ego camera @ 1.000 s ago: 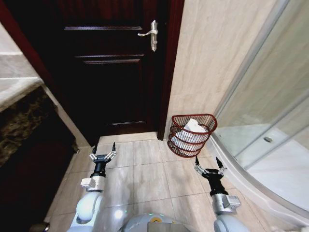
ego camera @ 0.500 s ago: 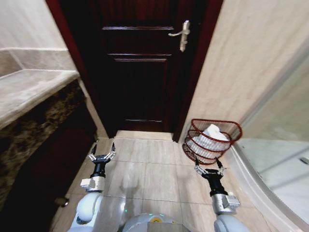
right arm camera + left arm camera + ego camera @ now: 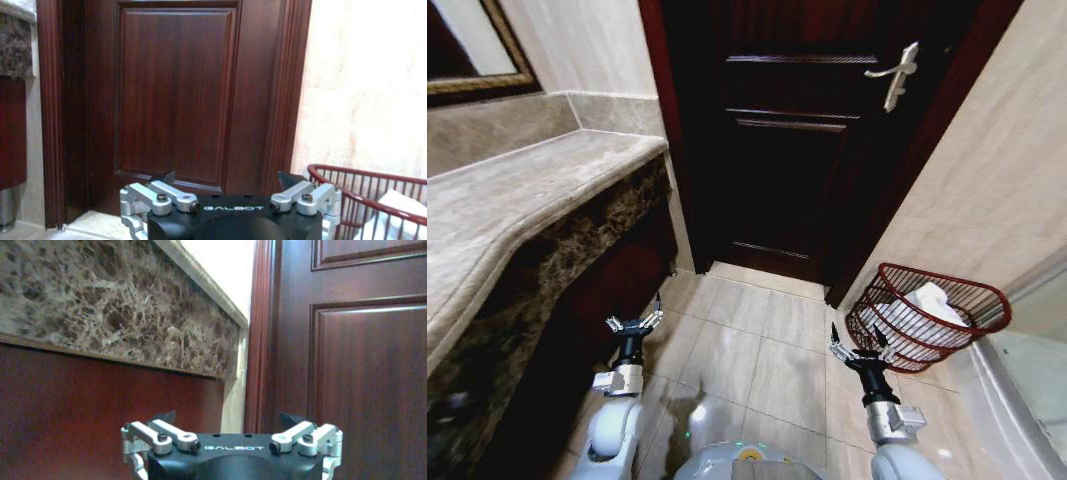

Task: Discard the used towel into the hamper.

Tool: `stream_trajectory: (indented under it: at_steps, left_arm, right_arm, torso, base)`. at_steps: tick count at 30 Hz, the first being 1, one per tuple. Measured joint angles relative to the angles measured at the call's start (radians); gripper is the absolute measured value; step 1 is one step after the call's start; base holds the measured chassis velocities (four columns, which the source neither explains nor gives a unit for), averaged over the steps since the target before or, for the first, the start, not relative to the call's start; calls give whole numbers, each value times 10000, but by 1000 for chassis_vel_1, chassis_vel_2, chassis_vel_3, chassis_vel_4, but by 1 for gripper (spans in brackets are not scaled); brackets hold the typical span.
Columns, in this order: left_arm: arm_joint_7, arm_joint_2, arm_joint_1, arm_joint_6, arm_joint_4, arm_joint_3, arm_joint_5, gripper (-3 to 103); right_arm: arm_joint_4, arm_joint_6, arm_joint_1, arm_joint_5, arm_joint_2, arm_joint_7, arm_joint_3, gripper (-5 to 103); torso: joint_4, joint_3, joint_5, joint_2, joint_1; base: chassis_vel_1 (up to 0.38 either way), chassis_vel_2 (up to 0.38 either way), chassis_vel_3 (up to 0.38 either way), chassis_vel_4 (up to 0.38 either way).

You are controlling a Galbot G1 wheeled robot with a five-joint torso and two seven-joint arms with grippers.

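The hamper (image 3: pixel 972 288), a dark red wire basket, stands on the tiled floor at the right against the beige wall. White cloth, likely the towel (image 3: pixel 927 305), lies inside it. In the right wrist view the hamper's rim (image 3: pixel 373 179) and the towel (image 3: pixel 397 205) show beside my right gripper (image 3: pixel 227 179). My right gripper (image 3: pixel 859 343) is open and empty, low over the floor just left of the hamper. My left gripper (image 3: pixel 633 318) is open and empty, close to the vanity front. In the left wrist view the left gripper (image 3: pixel 228 419) faces the marble edge.
A dark wooden door (image 3: pixel 807 150) with a silver handle (image 3: pixel 892 75) stands ahead. A marble counter (image 3: pixel 527 200) with a dark cabinet below runs along the left. A mirror frame (image 3: pixel 477 80) hangs above it. A glass shower edge (image 3: pixel 1017 400) curves at the right.
The whole view has swung left: counter and mirror came into view, and the hamper and door shifted right. Both grippers stay open and in the same pose.
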Motion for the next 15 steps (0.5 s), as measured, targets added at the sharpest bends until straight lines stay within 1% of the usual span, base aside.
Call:
stream_trajectory:
  at_steps: [4,15]
  left_arm:
    - [-2,-16,0,0,-3,7,4,100]
    - [-30,-29,56,-56,-1,-8,1,100]
  right_arm:
    - [-35,21,-4,0,-13,5,-8,100]
    - [-79,81,-11,-8,-47,9,-47,100]
  torso:
    - [-1,0,0,0,0]
    - [1,-3,0,1,-3]
  base:
    - [142,-152,-148,135]
    - [198,-182,-187,184]
